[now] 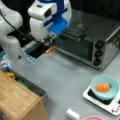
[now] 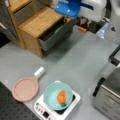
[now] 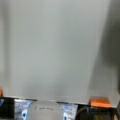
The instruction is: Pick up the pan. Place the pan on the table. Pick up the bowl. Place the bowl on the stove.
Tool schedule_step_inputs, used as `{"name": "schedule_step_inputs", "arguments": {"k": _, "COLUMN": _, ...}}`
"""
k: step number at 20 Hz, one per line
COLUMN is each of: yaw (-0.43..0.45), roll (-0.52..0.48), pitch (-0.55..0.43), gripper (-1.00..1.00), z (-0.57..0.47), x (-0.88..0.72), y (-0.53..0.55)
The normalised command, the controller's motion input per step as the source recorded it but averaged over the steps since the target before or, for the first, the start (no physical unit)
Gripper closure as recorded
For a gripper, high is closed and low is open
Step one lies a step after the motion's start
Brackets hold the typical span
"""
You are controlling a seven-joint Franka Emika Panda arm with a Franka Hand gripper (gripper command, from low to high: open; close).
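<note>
I see the bowl [image 2: 58, 95] seated on the stove [image 2: 70, 106], an orange item inside it. The pan [image 2: 25, 88] lies on the table [image 2: 75, 57], just beside the stove. The gripper [image 1: 50, 44] is raised near the toaster oven [image 1: 96, 46], well apart from both; I cannot tell its fingers' spacing.

1. A steel toaster oven [image 1: 96, 45] fills the upper right of a front view, three dark knobs [image 1: 98, 53] down its right side.
2. A wooden cabinet [image 2: 37, 23] stands at the upper left of a front view, its grey drawer [image 2: 56, 33] pulled open.
3. An orange object [image 2: 61, 97] lies at the lower centre.
</note>
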Motion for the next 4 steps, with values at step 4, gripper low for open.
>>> {"name": "schedule_step_inputs", "arguments": {"k": 4, "yaw": -0.026, "roll": 0.045, "pitch": -0.033, "gripper": -1.00, "z": 0.01, "x": 0.07, "y": 0.02}}
